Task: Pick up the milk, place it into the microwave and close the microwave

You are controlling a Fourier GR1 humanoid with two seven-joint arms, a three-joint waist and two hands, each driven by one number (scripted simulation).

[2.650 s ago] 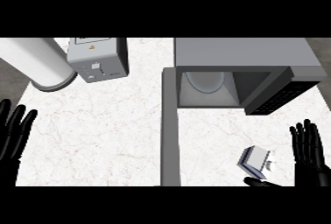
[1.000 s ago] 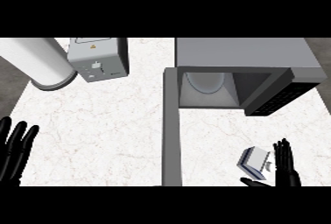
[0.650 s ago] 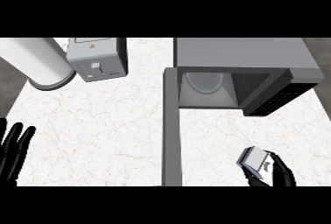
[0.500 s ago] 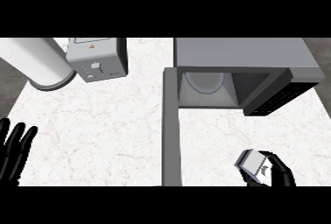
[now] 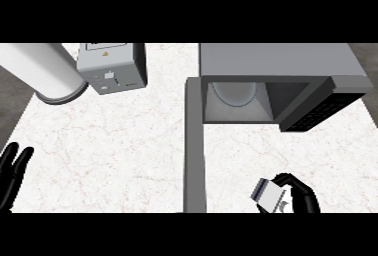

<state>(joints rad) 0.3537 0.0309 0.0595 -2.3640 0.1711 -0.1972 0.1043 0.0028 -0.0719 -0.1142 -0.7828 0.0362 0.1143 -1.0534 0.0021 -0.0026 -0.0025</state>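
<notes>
- Curling round the small grey-and-white milk carton (image 5: 269, 192), the right robot hand (image 5: 299, 196) gripped it at the counter's (image 5: 125, 150) near right.
- The open grey microwave (image 5: 244, 97) lay close to the carton, directly beyond it.
- The left robot hand (image 5: 11, 172) rested open, near left.

left hand (image 5: 12, 172): black, slender fingers, seen at the lower left edge
right hand (image 5: 301, 196): black, glossy, seen at the lower right edge
</notes>
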